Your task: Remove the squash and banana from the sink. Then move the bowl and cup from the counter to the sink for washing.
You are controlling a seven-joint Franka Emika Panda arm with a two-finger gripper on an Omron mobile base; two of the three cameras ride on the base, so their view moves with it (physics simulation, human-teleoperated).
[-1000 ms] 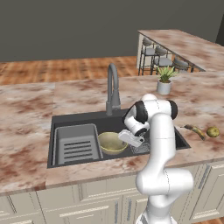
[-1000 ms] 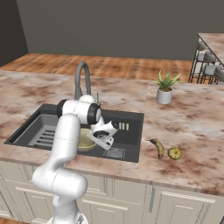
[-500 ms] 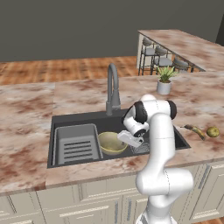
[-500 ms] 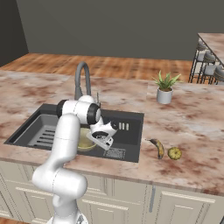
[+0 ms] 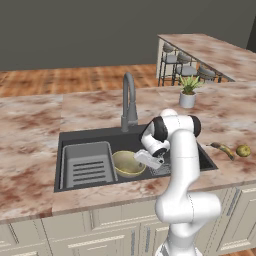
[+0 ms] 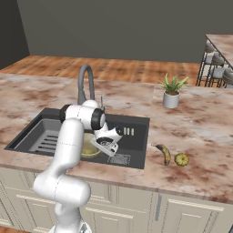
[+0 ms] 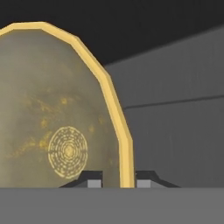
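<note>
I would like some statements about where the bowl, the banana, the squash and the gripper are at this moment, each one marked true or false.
1. The bowl is in the sink, beside the ribbed tray insert. True.
2. The banana lies in the sink. False: it lies on the counter, to the right of the sink.
3. The squash sits on the counter next to the banana. True.
4. The gripper straddles the bowl's rim. True.
5. The potted plant stands inside the basin. False: it stands on the counter behind the sink.
</note>
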